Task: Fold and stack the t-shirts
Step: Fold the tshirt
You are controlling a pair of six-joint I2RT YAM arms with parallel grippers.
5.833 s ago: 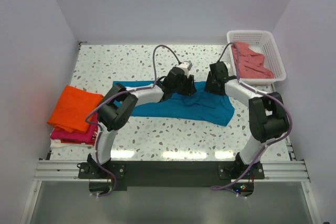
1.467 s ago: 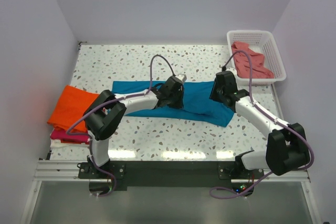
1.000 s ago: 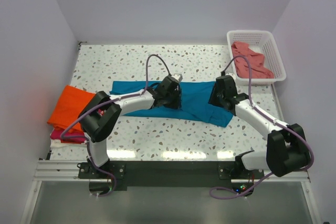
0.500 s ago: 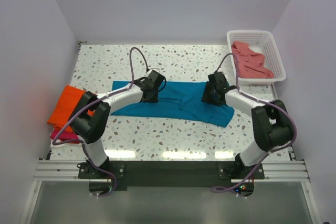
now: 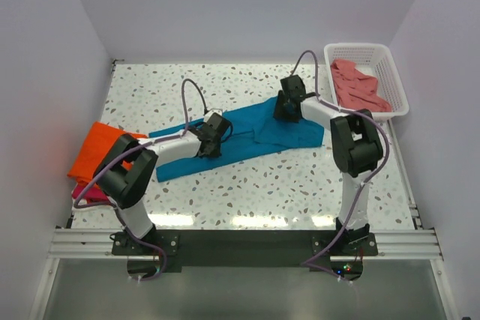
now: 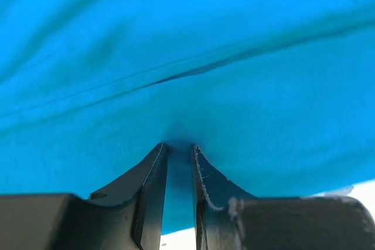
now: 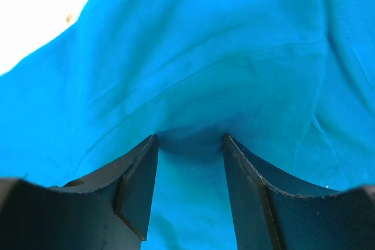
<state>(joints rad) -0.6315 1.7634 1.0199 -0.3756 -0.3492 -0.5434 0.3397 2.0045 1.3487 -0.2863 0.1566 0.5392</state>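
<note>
The speckled white table (image 5: pixel 247 185) carries the soft teal-blue cloth t-shirt (image 5: pixel 255 129) across its centre, slanting from 8 to 1 o'clock. A bright orange cloth t-shirt (image 5: pixel 97 151) sits at 9 o'clock. The left gripper (image 6: pixel 179 147) pinches teal cloth narrowly; the right gripper (image 7: pixel 190 141) is part open at the cloth.

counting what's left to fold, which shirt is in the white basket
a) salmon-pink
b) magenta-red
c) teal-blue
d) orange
a, the salmon-pink shirt lies crumpled inside the white basket at the far right, while the teal-blue shirt lies outside it.
</note>
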